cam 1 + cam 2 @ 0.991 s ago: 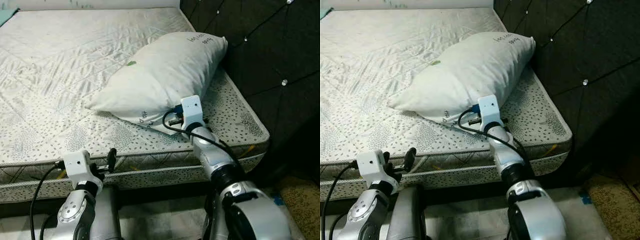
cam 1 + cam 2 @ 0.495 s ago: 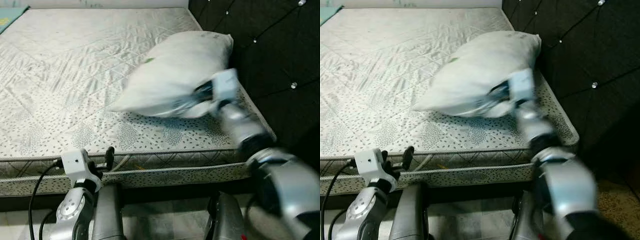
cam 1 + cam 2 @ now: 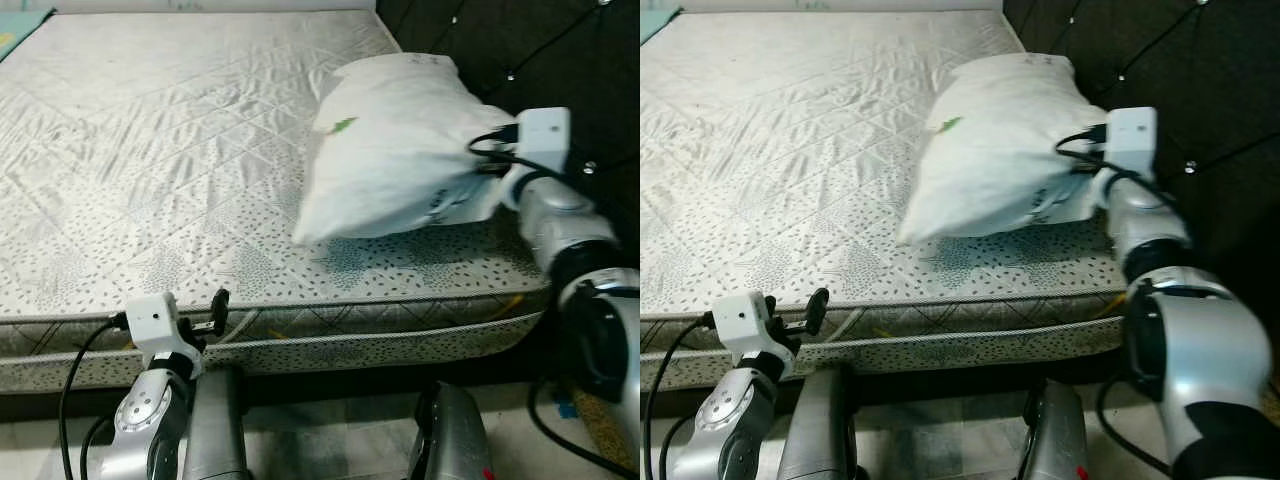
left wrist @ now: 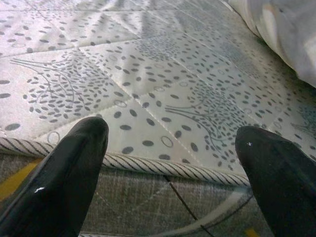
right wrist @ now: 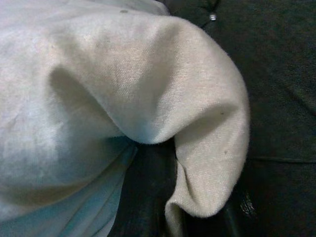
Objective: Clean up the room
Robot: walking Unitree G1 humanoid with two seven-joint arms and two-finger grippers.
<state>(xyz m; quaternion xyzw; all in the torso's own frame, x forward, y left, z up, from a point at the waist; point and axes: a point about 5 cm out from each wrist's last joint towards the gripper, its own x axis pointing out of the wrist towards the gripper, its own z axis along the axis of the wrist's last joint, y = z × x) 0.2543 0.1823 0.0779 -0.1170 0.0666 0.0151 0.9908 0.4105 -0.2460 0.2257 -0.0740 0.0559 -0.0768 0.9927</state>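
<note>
A white pillow (image 3: 390, 160) with small print sits at the right end of the bare quilted mattress (image 3: 150, 150), its near corner raised off the surface. My right gripper (image 3: 482, 178) is shut on the pillow's right edge, close to the dark headboard. In the right wrist view the bunched pillow fabric (image 5: 148, 79) folds over the dark fingers (image 5: 148, 197). My left gripper (image 4: 170, 163) stands open and holds nothing. It hovers just before the mattress's corded front edge (image 4: 163, 165), low on the left (image 3: 215, 305).
A dark tufted headboard (image 3: 560, 50) with shiny studs runs along the right side of the bed. A teal item (image 3: 15, 20) lies at the far left corner. Pale floor (image 3: 330, 440) shows below the bed frame.
My right arm has swung the pillow to the right, towards the headboard, and turned it more upright. The left arm has barely moved. The camera has shifted slightly.
</note>
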